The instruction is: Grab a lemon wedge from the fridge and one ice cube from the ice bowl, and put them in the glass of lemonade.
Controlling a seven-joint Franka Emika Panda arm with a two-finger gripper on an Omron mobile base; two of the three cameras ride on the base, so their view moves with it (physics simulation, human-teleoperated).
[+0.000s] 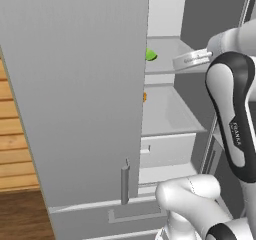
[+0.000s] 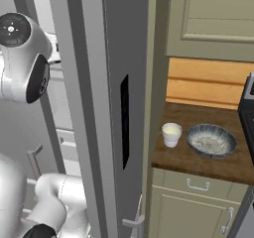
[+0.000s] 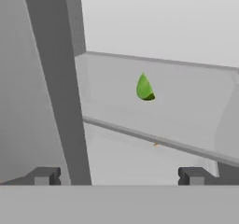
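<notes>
The fridge [image 1: 75, 94] stands with its left door swung wide, baring pale shelves. On an upper shelf lies the lemon wedge [image 3: 144, 87], small and yellow-green; it peeks past the door's edge as the lemon wedge [image 1: 150, 54]. My gripper [image 3: 119, 176] is open, its fingertips [image 3: 44, 175] far apart with nothing between them, and it points at the wedge from a short way off. In the left base view my gripper [image 1: 187, 60] reaches in from the right at that shelf's height. The glass of lemonade [image 2: 171, 134] and the ice bowl [image 2: 211, 140] stand side by side on the wooden counter [image 2: 198, 165].
A small orange item [image 1: 145, 97] sits on the shelf below the wedge. The open door's edge [image 3: 56, 78] runs close on the hand's left. The fridge's right door with its black panel [image 2: 124, 120] stands between the arm and the counter. Olive cabinets [image 2: 213, 19] hang above.
</notes>
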